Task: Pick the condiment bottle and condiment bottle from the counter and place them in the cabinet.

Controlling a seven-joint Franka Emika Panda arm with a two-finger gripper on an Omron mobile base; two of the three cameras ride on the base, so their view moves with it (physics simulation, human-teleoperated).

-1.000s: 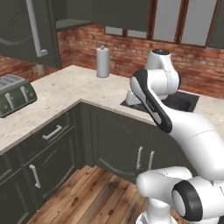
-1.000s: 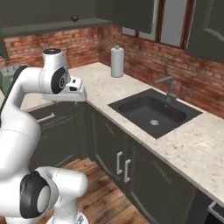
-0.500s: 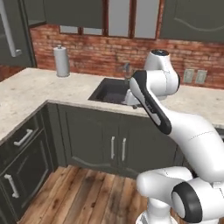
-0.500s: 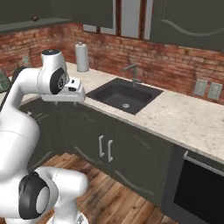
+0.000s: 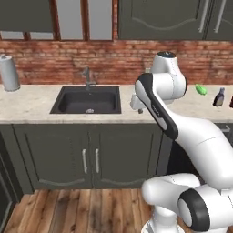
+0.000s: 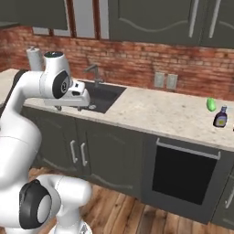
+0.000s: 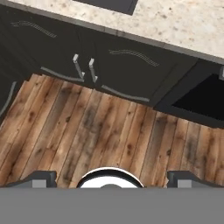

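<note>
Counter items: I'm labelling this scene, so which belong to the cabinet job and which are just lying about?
Job:
- bottle, dark with a pale label
- upper cabinets
- gripper, open, holding nothing

Lying about:
- green item
- paper towel roll
- sink
- faucet

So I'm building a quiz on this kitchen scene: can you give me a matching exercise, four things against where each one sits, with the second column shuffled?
Things:
1. paper towel roll
2. sink
3. condiment bottle
4. green item

Places:
A. set into the counter, below the faucet
B. far right of the counter, nearer the front edge
C. far left of the counter, against the brick wall
D. far right of the counter, just behind the dark-capped bottle

Pairs: 1-C, 2-A, 3-B, 4-D
</note>
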